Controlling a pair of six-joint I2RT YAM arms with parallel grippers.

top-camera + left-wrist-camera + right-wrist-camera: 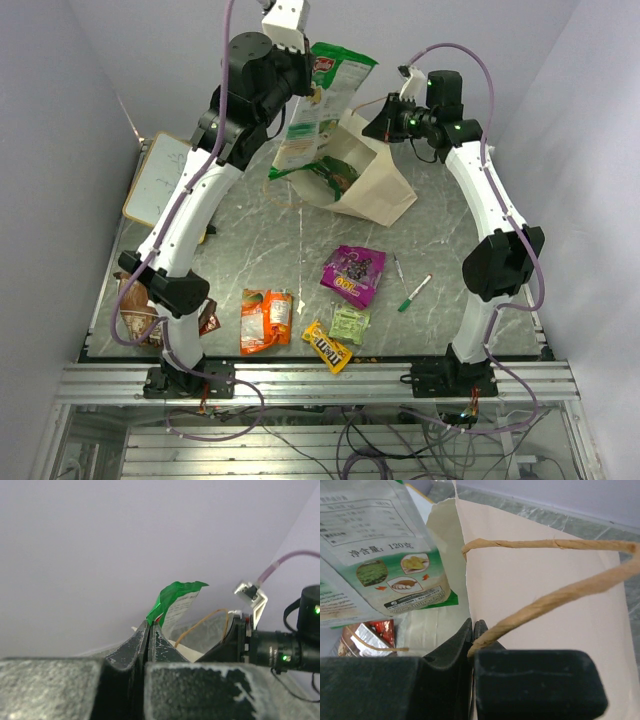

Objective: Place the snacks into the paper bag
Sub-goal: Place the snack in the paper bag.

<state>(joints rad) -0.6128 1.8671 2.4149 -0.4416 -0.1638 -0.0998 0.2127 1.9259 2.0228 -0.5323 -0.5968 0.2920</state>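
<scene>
Left pincer (149,626) pinches green bag (318,105) over paper bag (385,195); right pincer (473,630) clamps its rim. Green bag could snag rim, fall outside.

The large green bag (318,110) is bright green at its edges, with a red badge near the top and a white panel of dark print and small green and yellow food pictures. The paper bag (378,190) is plain cream-beige, its twisted handle (550,604) tan; a green packet (374,631) lies inside. Toward the desk's near edge lie a purple pouch (352,273), an orange bag (265,320), a yellow M&M's packet (327,346) lettered brown and a small pale green packet (349,324). A brown bag (135,305) sits at the near left corner. The desk (250,240) is grey, veined pale like marble.
</scene>
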